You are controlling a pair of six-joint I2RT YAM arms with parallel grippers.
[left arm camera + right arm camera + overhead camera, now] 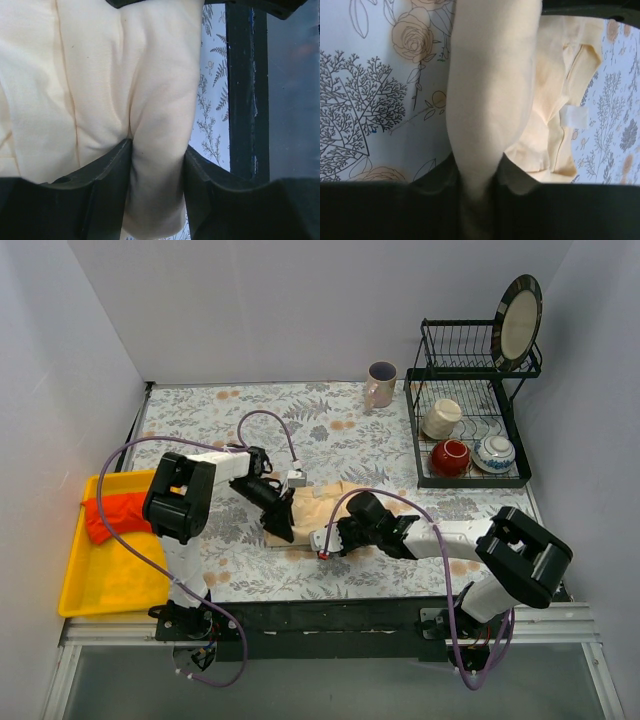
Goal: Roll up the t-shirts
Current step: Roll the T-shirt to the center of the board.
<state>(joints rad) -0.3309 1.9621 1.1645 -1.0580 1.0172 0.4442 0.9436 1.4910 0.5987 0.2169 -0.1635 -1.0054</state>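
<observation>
Cream t-shirt [318, 505], left end beneath left claw [282, 528]

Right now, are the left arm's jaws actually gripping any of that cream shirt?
No: the left wrist view shows a fold of the cream shirt lying loose between the left arm's open jaws, one dark jaw on either side of it.

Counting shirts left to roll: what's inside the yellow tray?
A red-orange garment lies bunched at the far end of the yellow tray; nearer, only its yellow floor shows. The left arm covers the tray's right edge, so whatever lies there is unseen.
</observation>
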